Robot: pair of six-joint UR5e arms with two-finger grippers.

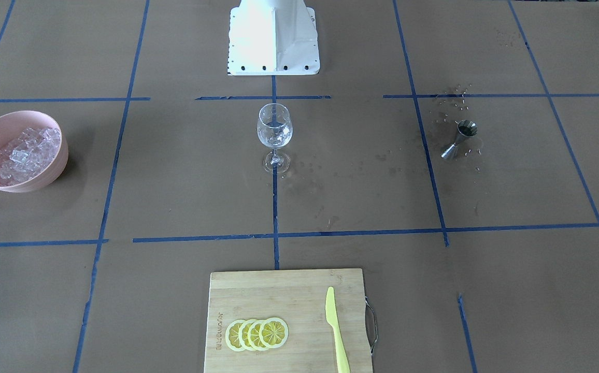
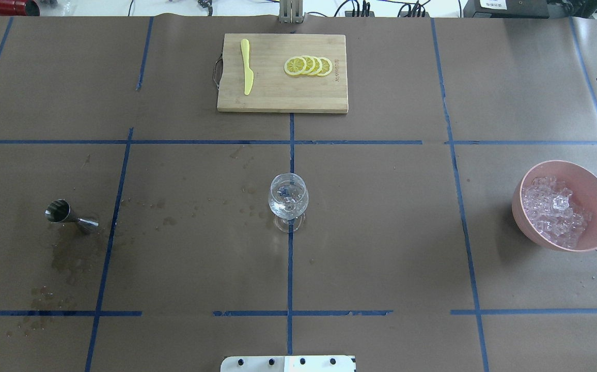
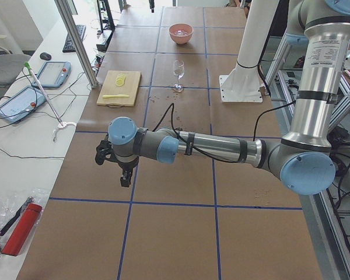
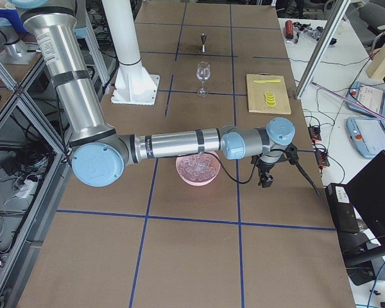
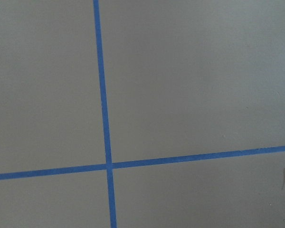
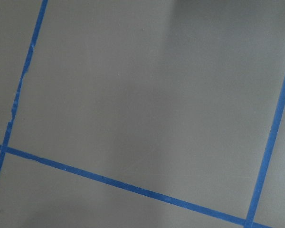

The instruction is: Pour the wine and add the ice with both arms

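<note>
the left gripper [image 3: 125,178] is hanging over bare tabletop [image 3: 181,221] at the robot's left end, and the right gripper [image 4: 266,181] is hanging near the pink bowl [image 2: 595,188]. i cannot tell whether either is open or closed. the ice [image 2: 554,214] is lying heaped in that bowl, well apart from the wine glass [image 2: 288,199] standing mid-tabletop.

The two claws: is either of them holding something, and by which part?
Nothing, as far as it shows. The left claw and right claw hang bare over the paper; the glass and measuring cup stand alone.
</note>
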